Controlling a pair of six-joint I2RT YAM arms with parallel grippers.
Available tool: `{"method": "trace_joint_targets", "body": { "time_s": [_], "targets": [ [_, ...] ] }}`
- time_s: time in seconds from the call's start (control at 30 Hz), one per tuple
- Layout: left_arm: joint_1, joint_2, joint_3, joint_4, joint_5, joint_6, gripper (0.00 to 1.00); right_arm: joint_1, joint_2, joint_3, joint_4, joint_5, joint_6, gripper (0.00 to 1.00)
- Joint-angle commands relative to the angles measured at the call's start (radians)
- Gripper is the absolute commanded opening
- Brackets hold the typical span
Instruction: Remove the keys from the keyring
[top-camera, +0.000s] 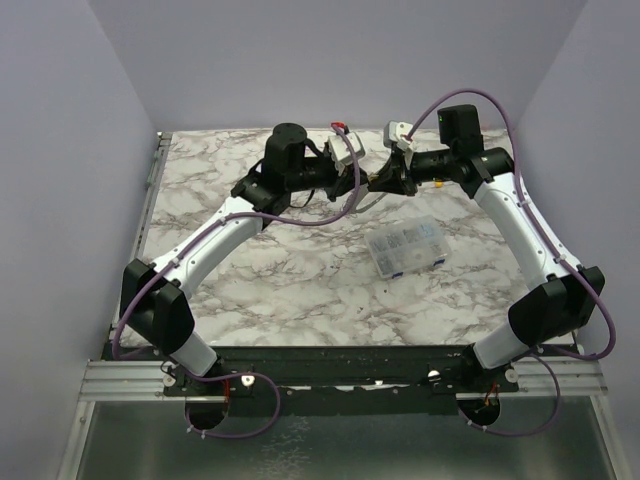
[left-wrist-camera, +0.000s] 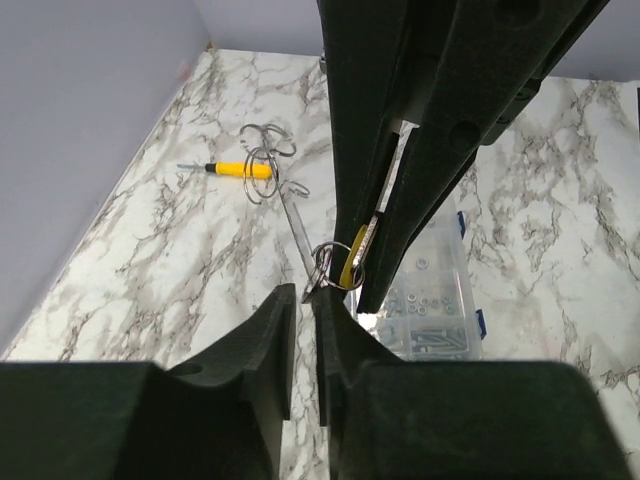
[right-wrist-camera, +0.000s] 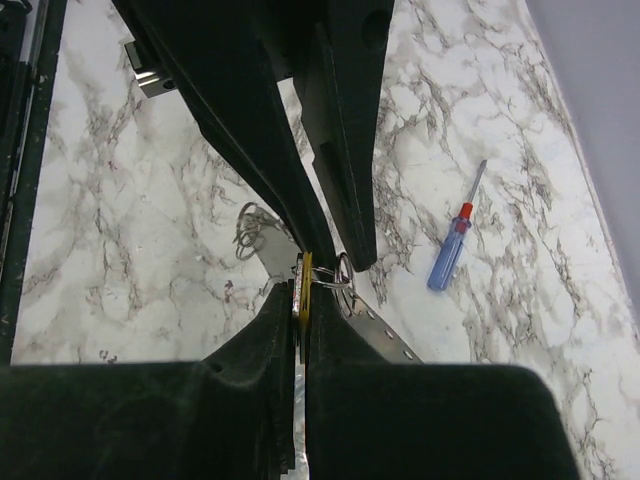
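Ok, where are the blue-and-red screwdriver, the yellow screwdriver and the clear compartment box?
blue-and-red screwdriver (right-wrist-camera: 452, 245), right wrist view, on the blue handle.
yellow screwdriver (left-wrist-camera: 230, 169), left wrist view, on the yellow handle.
clear compartment box (top-camera: 392, 266), top view, on its near left corner.

One high overview, two close wrist views facing each other.
The top camera looks down from behind the arm bases (top-camera: 195, 350) over the whole bench (top-camera: 300, 290); each wrist camera sights closely along its own jaws, and both seemingly share the keyring (left-wrist-camera: 330, 249) between them.
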Motion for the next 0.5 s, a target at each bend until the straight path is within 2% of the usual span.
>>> {"method": "trace_joint_targets", "body": {
  "time_s": [0.0, 0.03, 0.2, 0.47],
  "targets": [
    [-0.003, 0.02, 0.036, -0.033, -0.006, 0.017, 0.08, 0.01, -0.002, 0.045, -0.027, -0.066, -0.027, 0.01],
    [-0.003, 0.018, 0.036, -0.033, -0.003, 0.017, 0.0, 0.01, -0.001, 0.046, -0.025, -0.063, -0.02, 0.01],
    [-0.001, -0.015, -0.002, -0.007, -0.017, -0.02, 0.0, -0.01, 0.012, 0.052, 0.03, -0.036, 0.1, 0.01],
    [0.01, -0.101, -0.138, 0.212, -0.131, -0.187, 0.0, -0.074, 0.007, 0.012, 0.104, -0.045, 0.251, 0.01]
  ]
}}
